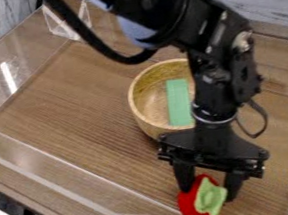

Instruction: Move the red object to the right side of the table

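Observation:
The red object (197, 204), a small round toy fruit with a pale green leafy tip, lies at the front edge of the table (65, 100), below the wooden bowl. My gripper (208, 193) points straight down over it. Its two black fingers (185, 182) press in on the fruit from both sides, and the fruit looks tipped, with its leaf turned up between them. The black arm rises behind it and covers part of the bowl.
A wooden bowl (154, 103) holding a flat green block (180, 102) stands just behind the gripper. Clear acrylic walls (60, 162) edge the tabletop at the front and left. Bare wood stretches to the left of the bowl.

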### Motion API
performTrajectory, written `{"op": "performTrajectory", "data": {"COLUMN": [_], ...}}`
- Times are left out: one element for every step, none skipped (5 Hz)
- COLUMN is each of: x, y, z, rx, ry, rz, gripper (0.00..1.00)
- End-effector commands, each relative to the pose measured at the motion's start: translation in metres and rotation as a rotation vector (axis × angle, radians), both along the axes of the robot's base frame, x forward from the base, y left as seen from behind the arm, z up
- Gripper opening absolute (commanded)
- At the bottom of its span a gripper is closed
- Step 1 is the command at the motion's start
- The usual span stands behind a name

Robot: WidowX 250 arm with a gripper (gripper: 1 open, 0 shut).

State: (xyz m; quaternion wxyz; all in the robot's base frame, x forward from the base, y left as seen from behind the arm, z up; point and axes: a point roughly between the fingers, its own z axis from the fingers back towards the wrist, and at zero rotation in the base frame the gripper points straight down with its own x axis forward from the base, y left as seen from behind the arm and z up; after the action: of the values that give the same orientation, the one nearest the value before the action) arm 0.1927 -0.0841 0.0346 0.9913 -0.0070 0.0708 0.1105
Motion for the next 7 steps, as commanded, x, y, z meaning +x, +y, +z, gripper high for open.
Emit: {"op": "performTrajectory", "data": {"x": [-0.004, 0.001, 0.005, 0.007, 0.014, 0.018, 0.021], "y": [0.008, 0.014, 0.021, 0.009, -0.010, -0.026, -0.028], "z": [0.000, 0.012, 0.024, 0.043, 0.062, 0.062, 0.060], "rx": [-0.009, -0.007, -0.004, -0.001, -0.004, -0.019, -0.026], "ry": [-0.017, -0.010, -0.004, -0.011, -0.020, -0.017, -0.020], "rz": [0.000, -0.035, -0.072, -0.064, -0.060, -0.026, 0.018], "gripper": [0.00, 0.00, 0.00, 0.00, 0.00, 0.00, 1.00]}}
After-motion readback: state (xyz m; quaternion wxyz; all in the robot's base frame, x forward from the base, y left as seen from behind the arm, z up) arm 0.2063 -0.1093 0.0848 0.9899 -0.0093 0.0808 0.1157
